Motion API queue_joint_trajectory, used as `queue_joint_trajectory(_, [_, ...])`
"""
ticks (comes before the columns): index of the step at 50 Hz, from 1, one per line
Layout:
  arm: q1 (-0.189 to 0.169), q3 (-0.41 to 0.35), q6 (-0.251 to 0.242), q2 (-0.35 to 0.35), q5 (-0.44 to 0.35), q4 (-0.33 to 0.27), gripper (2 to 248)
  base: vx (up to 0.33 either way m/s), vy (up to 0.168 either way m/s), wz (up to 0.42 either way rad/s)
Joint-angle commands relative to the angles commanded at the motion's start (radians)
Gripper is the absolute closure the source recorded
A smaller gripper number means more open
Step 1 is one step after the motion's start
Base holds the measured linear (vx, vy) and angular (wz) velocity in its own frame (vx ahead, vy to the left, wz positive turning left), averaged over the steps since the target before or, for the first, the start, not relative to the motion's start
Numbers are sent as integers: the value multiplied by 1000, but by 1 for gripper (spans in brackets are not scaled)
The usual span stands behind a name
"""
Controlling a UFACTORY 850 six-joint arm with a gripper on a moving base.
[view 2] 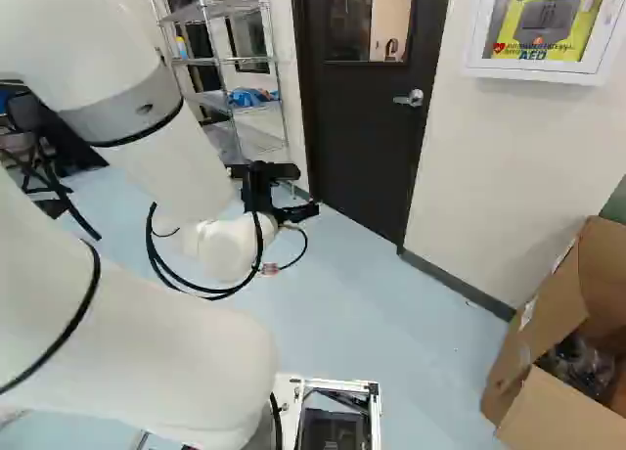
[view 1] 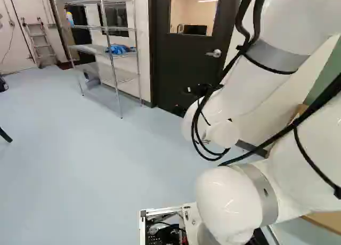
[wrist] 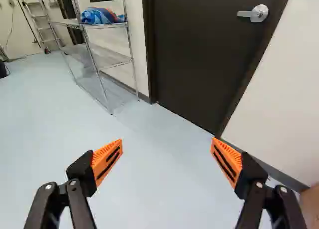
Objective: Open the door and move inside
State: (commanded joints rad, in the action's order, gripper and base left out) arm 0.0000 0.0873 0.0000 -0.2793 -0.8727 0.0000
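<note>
OK so the gripper (view 2: 305, 190) has its jaws spread wide, with nothing between the 2 orange pads (wrist: 107, 159) but a view of the pale floor (wrist: 159, 184). It's on the end of the white arm (view 2: 181, 161), not touching anything as far as I can see. Dead ahead is the dark door (view 2: 362, 137), sitting closed in its frame. Its silver handle (wrist: 259, 13) is on the edge away from the wire rack, well apart from the fingers, and there's a window (view 1: 194, 10) in the upper part. The wire rack (wrist: 94, 59) stands just beside the door, with a bunched-up blue thing (wrist: 102, 16) on 1 shelf. Farther off, a ladder (view 1: 40, 40) leans by the wall. Over at the right of the right base view: a white wall case (view 2: 528, 70), plus a cardboard box (view 2: 548, 406) with its flaps up, down on the floor.
</note>
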Motion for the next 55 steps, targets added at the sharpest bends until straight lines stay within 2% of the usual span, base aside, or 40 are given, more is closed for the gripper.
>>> queue_joint_trajectory(43, [0,0,0,0,0,0,3,0,0,0])
queue_joint_trajectory(55, [0,0,0,0,0,0,3,79,18,-10])
